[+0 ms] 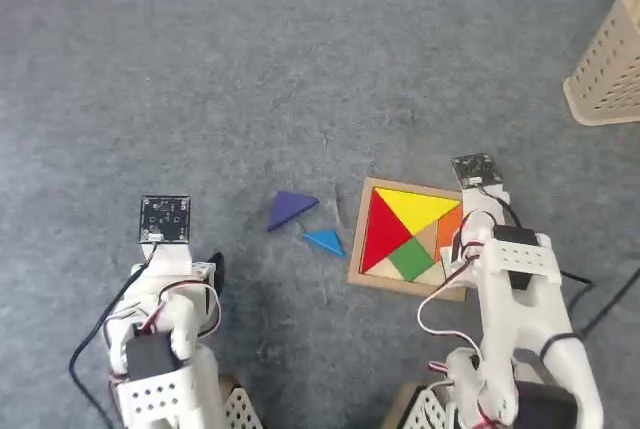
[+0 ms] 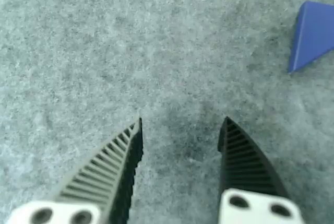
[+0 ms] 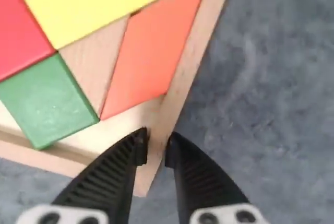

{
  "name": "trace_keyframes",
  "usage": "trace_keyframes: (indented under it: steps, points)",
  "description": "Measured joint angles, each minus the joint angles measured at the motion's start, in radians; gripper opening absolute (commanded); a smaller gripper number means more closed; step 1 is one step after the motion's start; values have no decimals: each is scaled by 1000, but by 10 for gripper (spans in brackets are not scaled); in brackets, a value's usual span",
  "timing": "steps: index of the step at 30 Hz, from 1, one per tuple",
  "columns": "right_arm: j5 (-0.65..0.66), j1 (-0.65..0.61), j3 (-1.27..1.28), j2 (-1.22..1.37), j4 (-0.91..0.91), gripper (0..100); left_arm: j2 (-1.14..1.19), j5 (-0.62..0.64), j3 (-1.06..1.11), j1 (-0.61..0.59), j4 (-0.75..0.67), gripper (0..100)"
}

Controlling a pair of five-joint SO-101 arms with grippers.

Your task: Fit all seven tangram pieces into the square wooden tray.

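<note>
Now the right gripper (image 3: 155, 143) pinches the wooden tray (image 3: 187, 62) rim; the left gripper (image 2: 180, 130) gapes wide, a blue triangle (image 2: 313, 33) ahead.

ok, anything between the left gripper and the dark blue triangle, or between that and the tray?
Nothing visible blocks the gripper. Bare carpet lies between the open left gripper and the dark blue triangle. Toward the wooden tray, the light blue triangle lies on the carpet close to the path and may need skirting.
</note>
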Motion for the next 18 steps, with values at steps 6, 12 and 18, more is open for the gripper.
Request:
trace_keyframes:
  steps: [6, 12, 18]
  points:
    - [38, 0, -89, 21, -2, 6, 0, 0, 0, 0, 0, 225]
    - [-6, -8, -250, 180, -2, 6, 0, 0, 0, 0, 0, 225]
    - [-92, -44, -330, 350, -2, 9, 0, 0, 0, 0, 0, 225]
